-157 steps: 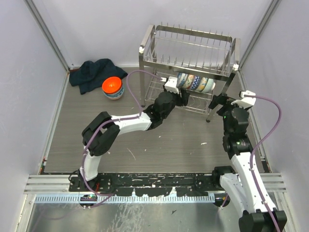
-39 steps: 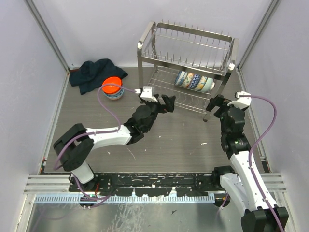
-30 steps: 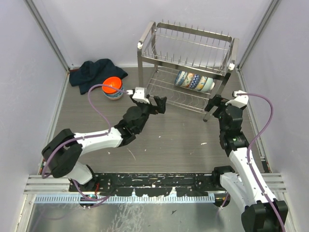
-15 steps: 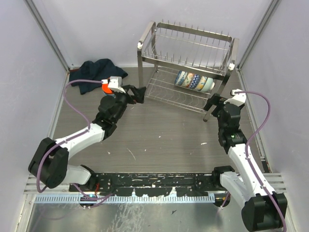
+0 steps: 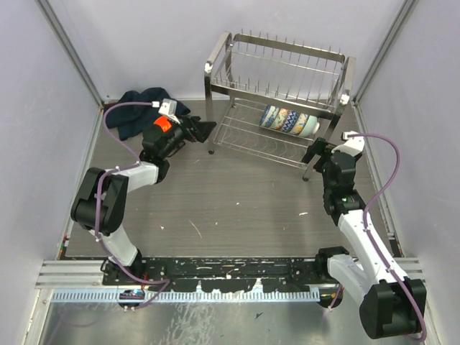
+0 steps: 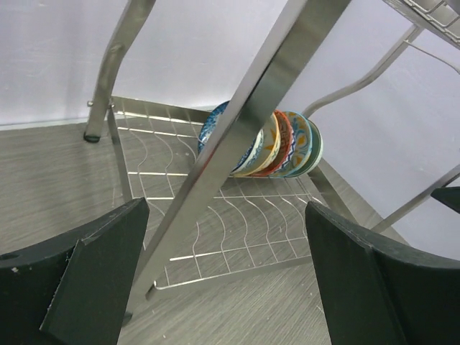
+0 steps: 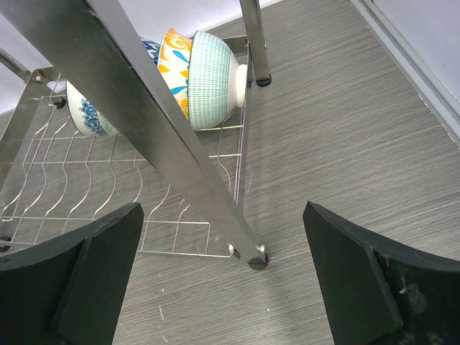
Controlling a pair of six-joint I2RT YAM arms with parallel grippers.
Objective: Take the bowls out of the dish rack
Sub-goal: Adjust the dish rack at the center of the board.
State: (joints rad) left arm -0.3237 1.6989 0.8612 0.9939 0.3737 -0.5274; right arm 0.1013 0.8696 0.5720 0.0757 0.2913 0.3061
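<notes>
Bowls (image 5: 290,121) lie on their sides in a tight row on the lower shelf of the dish rack (image 5: 280,75), toward its right end, seen from above; the rack stands at the far side of the table (image 5: 237,205); the left claw (image 5: 205,129) hangs wide and empty just beside the rack's left front leg; the right claw (image 5: 316,151) is also spread wide and empty, near the right front leg; an orange bowl (image 5: 164,123) shows partly behind the left wrist, on the table beside a dark cloth (image 5: 133,108).

From the left wrist, both dark fingers (image 6: 108,273) stand far apart with nothing between them; a slanted rack leg (image 6: 237,144) crosses the middle; the row of patterned bowls (image 6: 287,140) rests on the wire shelf beyond it.

From the right wrist, the fingers (image 7: 108,266) are again wide apart and hold nothing; a rack leg (image 7: 158,122) cuts across; the bowls (image 7: 208,72) sit on the lower shelf behind it, a green-checked one nearest.
</notes>
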